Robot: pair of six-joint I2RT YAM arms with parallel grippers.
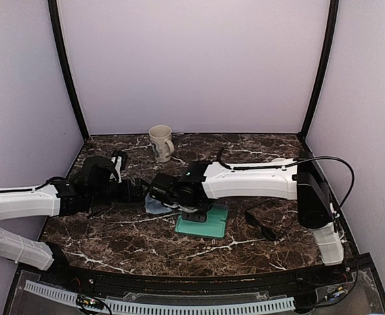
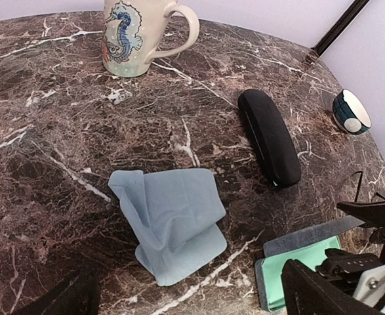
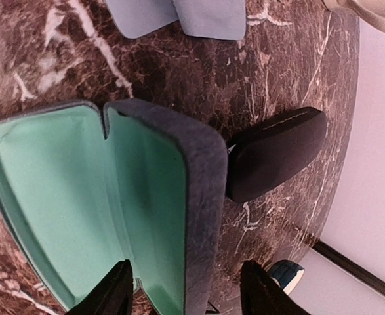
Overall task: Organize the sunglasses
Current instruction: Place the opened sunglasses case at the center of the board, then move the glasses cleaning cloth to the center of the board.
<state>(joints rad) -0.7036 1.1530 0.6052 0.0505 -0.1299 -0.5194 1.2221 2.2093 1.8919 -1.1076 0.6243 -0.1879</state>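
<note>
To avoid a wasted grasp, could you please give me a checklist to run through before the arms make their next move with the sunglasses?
1. Grey-blue case open, nothing seen inside: ok.
2. Black case open: not ok, it is shut.
3. Right gripper open and empty: ok.
4. Left gripper open and empty: ok.
5. Thin-framed sunglasses located: ok, they lie to the right of the open case in the top view, in neither gripper.
6. Black-framed pair located: cannot tell.
</note>
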